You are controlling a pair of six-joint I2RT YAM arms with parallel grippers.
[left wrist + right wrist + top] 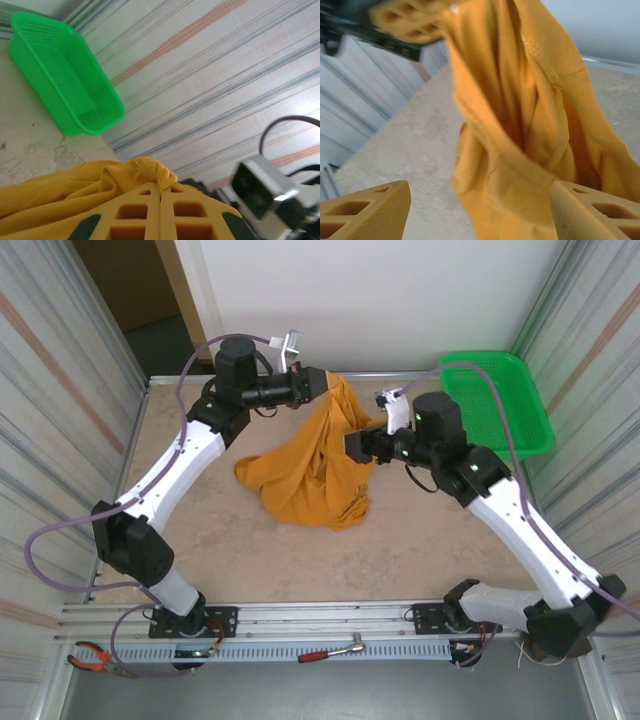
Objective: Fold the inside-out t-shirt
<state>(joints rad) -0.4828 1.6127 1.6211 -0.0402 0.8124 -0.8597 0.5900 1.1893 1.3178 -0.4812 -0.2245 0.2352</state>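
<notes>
**T-shirt** (305,475): mustard-orange cloth, plain on every face that shows. One part is pinched and lifted near the far edge of the tabletop (250,550), about midway along it. From there the cloth hangs in long folds to a crumpled heap resting on the middle of the tabletop, slightly towards the far side. In the left wrist view a bunched fold of the t-shirt (50,200) sits at the fingertips. In the right wrist view the t-shirt (520,125) hangs as a draped column with a stitched seam down its right side.

**Left gripper** (322,381): raised above the far edge, pointing right. Its fingers are pressed together, clenched on the top of the t-shirt; the left gripper (160,189) shows the two fingers meeting with cloth at their tips.

**Right gripper** (350,446): released, jaws spread wide. It is level with the right side of the hanging cloth. Seen from the wrist, the right gripper (480,210) has its fingers at either lower corner, with the lower folds between them; contact cannot be told.

**Basket** (500,400): green plastic, at the far right corner, well apart from the t-shirt; in the left wrist view the basket (60,80) has perforated walls.

**Pliers** (95,658): orange-handled, on the rail at the near left.
</notes>
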